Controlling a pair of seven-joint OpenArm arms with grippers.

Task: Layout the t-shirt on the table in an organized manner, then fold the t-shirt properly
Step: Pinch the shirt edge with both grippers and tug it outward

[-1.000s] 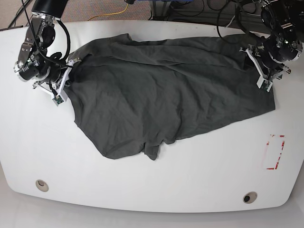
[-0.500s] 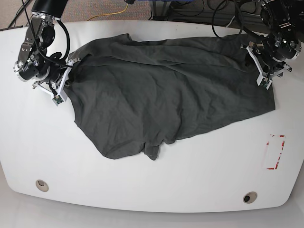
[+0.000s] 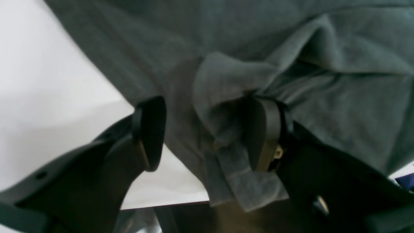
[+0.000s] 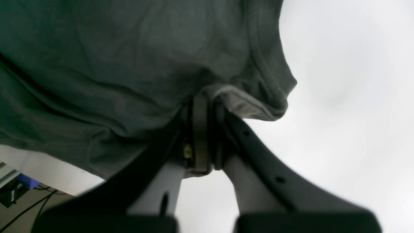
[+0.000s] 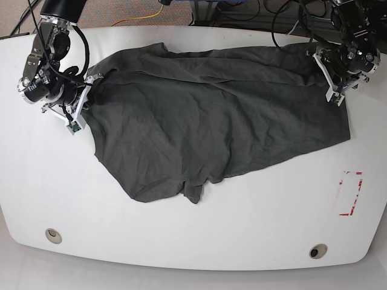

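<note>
Dark T-shirt held at one side, open jaws at the other

At the far left of the base view, the right gripper (image 4: 207, 105) is closed on the T-shirt (image 5: 169, 127), pinching a ridge of cloth near its upper left edge. In the right wrist view the two fingers stand close together with the fabric between them, and a seamed edge runs out past the tips over the white surface.

Below that gripper, near the lower left corner of the table (image 5: 91, 205), sits a round grommet hole (image 5: 53, 235).

The charcoal shirt lies across the upper and middle part of the table, spread wide but wrinkled and partly doubled over. A long folded band runs along its top, while the lower edge dips toward the middle — a small flap juts out there — and then climbs to the right.

Farther right, a second grommet hole (image 5: 318, 251) lies near the lower right corner. A worn red tape mark (image 5: 349, 193) is up and to the right of it, below the shirt's right end.

At the upper right, the left gripper (image 3: 210, 134) is over the shirt's right end. Its jaws are open — the left wrist view shows the fingers well apart, with a raised, bunched fold between them.
</note>
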